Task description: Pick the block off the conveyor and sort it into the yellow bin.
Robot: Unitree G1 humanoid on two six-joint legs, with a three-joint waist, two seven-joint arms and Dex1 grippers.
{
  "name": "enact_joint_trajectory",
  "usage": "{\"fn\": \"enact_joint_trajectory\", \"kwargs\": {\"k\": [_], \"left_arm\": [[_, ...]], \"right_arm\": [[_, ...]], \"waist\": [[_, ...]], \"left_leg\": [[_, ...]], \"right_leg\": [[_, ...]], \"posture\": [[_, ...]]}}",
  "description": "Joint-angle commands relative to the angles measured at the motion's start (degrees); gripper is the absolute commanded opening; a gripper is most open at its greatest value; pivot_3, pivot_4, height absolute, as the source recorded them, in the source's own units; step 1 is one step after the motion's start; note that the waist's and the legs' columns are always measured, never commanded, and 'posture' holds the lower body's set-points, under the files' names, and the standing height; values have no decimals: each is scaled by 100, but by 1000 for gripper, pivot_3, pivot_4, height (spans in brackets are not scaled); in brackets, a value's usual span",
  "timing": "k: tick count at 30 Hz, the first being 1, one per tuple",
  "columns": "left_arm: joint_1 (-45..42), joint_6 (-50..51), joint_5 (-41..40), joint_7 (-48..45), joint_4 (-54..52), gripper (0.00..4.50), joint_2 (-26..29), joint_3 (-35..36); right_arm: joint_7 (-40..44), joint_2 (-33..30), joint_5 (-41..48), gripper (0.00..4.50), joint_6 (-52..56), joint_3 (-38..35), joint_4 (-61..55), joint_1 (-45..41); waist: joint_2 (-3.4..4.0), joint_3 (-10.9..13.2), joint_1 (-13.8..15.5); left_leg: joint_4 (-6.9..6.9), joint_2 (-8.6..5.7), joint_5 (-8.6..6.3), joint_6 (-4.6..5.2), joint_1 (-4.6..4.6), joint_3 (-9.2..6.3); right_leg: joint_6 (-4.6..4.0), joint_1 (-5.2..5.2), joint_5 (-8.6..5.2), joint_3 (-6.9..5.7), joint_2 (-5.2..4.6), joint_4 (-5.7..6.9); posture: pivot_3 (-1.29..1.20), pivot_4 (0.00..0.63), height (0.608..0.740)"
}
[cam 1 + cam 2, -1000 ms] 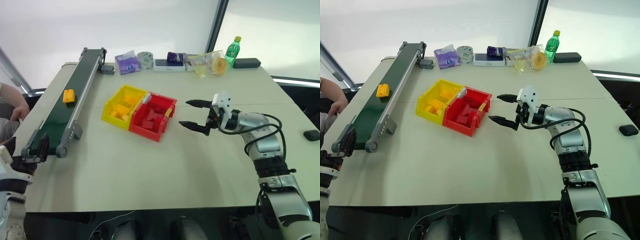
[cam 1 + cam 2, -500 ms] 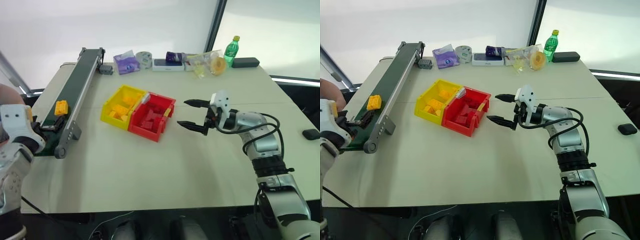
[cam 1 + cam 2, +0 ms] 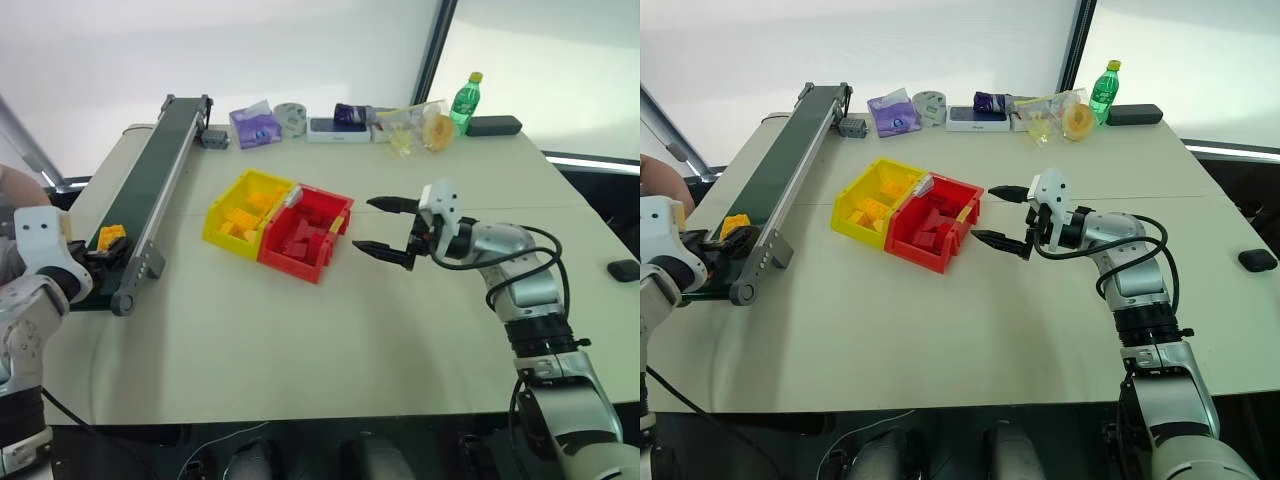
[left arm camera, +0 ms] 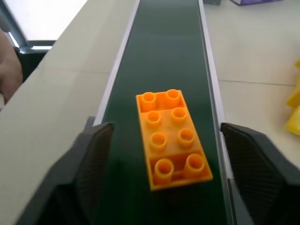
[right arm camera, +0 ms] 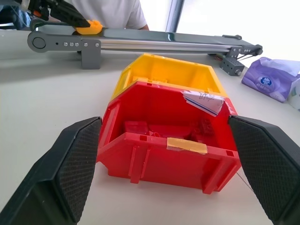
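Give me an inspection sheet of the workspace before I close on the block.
Surface: beige table, bare at the near edge.
Job's things: orange block lies studs up on the conveyor near its near end; yellow bin, joined to a red bin, holds yellow bricks.
Clutter: tissue pack, tape roll, green bottle, packets and a dark case along the far edge.
Hands: left hand straddles the block, fingers apart, not touching it; right hand open, beside the red bin.
Cables: black cable looped on the right forearm.
Surroundings: a person's arm left of the conveyor.
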Motion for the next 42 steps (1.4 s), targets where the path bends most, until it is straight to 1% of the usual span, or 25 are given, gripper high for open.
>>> {"fn": "enact_joint_trajectory", "kwargs": {"k": [1, 2, 3, 4, 8, 10, 11, 13, 16, 18, 21, 23, 25, 27, 29, 30, 34, 36, 37, 39, 40, 41, 42], "left_arm": [[13, 122, -8, 25, -123, 2043, 33, 197], [34, 146, -35, -12, -128, 1473, 29, 221], [43, 52, 15, 25, -155, 1227, 1, 251], [28, -112, 72, 43, -189, 1268, -28, 270], [-236, -176, -105, 142, -453, 1268, -169, 393], [-356, -350, -154, 75, -695, 1268, -259, 319], [-411, -468, -206, -22, -846, 1268, -309, 262], [-537, -388, -502, -124, -1109, 1268, -459, 214], [-634, -343, -631, -329, -1464, 1268, -573, -217], [-892, -495, -375, -180, -1413, 1268, -763, -681], [-1325, -713, -65, 124, -1026, 1268, -1133, -1052], [-1628, -956, 268, 269, -595, 1268, -1432, -1443], [-1903, -1400, 812, 301, 6, 1268, -1655, -2003], [-2188, -1686, 1067, 294, 602, 1268, -1915, -2259], [-2512, -1999, 1180, 163, 1303, 1268, -2157, -2367], [-2633, -2109, 1315, 149, 1605, 1268, -2192, -2454], [-2955, -2486, 1506, 35, 2355, 1268, -2324, -2494], [-3095, -2625, 1310, -71, 2585, 2334, -2496, -2303], [-3144, -2666, 1327, -8, 2675, 2716, -2532, -2249], [-3166, -2810, 1544, -49, 2769, 3728, -2486, -2369], [-3144, -2814, 1502, -126, 2698, 4262, -2491, -2352], [-3110, -2855, 1499, -153, 2599, 4444, -2494, -2338], [-3064, -2863, 1549, -125, 2483, 4444, -2463, -2338]], "right_arm": [[-24, -36, 102, 4500, 4, -133, -246, -31], [-21, -38, 113, 4500, 14, -142, -243, -38], [-19, -41, 117, 4500, 18, -146, -236, -48], [-16, -43, 119, 4500, 17, -150, -227, -56], [-4, -42, 112, 4500, -5, -150, -166, -82], [-4, -35, 100, 4500, -16, -141, -146, -91], [-4, -34, 104, 4500, -11, -141, -151, -89], [-10, -30, 112, 4500, 0, -144, -155, -92], [-18, -23, 104, 4500, 8, -130, -167, -97], [-10, -20, 102, 4500, -5, -133, -120, -116], [-10, -9, 97, 4500, -44, -141, -70, -115], [-12, -5, 77, 4500, -83, -136, -43, -96], [-24, 15, 82, 4500, -93, -138, -44, -77], [-33, 18, 75, 4500, -96, -131, -68, -64], [-44, 15, 70, 4500, -88, -127, -105, -50], [-50, 14, 74, 4500, -78, -131, -124, -42], [-66, -3, 80, 4500, -47, -135, -202, -1], [-72, -19, 81, 4500, -40, -138, -230, 27], [-76, -26, 85, 4500, -35, -140, -247, 40], [-83, -35, 93, 4500, -26, -146, -263, 53], [-78, -39, 93, 4500, -34, -151, -244, 57], [-72, -43, 90, 4500, -44, -152, -225, 60], [-67, -46, 89, 4500, -49, -151, -212, 61]], "waist": [[0, 0, 0], [0, 0, 0], [0, 0, 0], [0, 0, 0], [0, 0, 15], [0, 0, 31], [0, 0, 35], [0, 0, 37], [0, 0, 30], [0, 0, 39], [0, 0, 72], [0, 0, 109], [0, 0, 140], [0, 0, 159], [0, 0, 170], [0, 0, 166], [0, 0, 134], [0, 0, 140], [0, 0, 145], [0, 0, 148], [0, 0, 143], [0, 0, 142], [0, 0, 144]], "left_leg": [[0, 0, 0, 0, 0, 0], [0, 0, 0, 0, 0, 0], [0, 0, 0, 0, 0, 0], [0, 0, 0, 0, 1, -1], [2, -1, 0, 0, 0, 0], [3, -1, 0, 0, -1, -1], [3, -1, 0, 0, -1, -1], [4, -1, 0, 0, -1, -1], [4, -2, 0, 0, 0, -1], [3, -2, 0, 0, 0, -1], [11, -6, 1, 0, 0, -3], [13, -13, 0, 0, 1, -3], [12, -15, 0, 0, 1, -2], [13, -17, 1, 0, 1, -1], [14, -20, 1, 0, 0, 1], [15, -20, 1, 0, 0, 2], [11, -19, 1, 0, 0, 4], [9, -18, 1, 0, 0, 5], [9, -17, 1, 0, 0, 5], [10, -18, 1, 0, -1, 7], [10, -19, 1, 0, -1, 7], [11, -19, 1, 0, -1, 7], [10, -18, 1, 0, -1, 6]], "right_leg": [[0, 0, 0, 0, 0, 0], [0, 0, 0, 0, 0, 0], [0, 0, 0, 0, 0, 0], [0, 0, 0, 0, 0, 1], [0, 1, 0, 0, -1, 1], [0, 1, 0, 0, -1, 1], [0, 1, 0, 0, -1, 1], [1, 2, 0, 0, -2, 2], [1, 3, 1, 1, -2, 2], [1, 3, 1, 1, 0, 2], [2, 7, 1, 0, 4, 3], [2, 7, 1, 1, 5, 4], [2, 6, 1, 2, 7, 4], [2, 6, 1, 1, 14, 3], [2, 6, 1, 1, 13, 3], [3, 6, 1, 0, 13, 3], [3, 1, 1, 0, 15, 3], [3, -1, 1, 0, 16, 3], [3, -1, 1, 0, 16, 3], [3, -1, 1, 0, 14, 3], [3, -1, 1, 0, 14, 3], [3, -1, 1, 0, 15, 4], [3, -1, 1, 0, 15, 4]], "posture": [[0, 150, 740], [0, 150, 740], [0, 150, 740], [0, 150, 740], [0, 150, 740], [0, 150, 740], [0, 150, 740], [0, 150, 740], [0, 150, 740], [0, 150, 740], [0, 150, 740], [0, 150, 740], [0, 150, 740], [0, 150, 740], [0, 150, 740], [0, 150, 740], [0, 150, 740], [0, 150, 740], [0, 150, 740], [0, 150, 740], [0, 150, 740], [0, 150, 740], [0, 150, 740]]}}
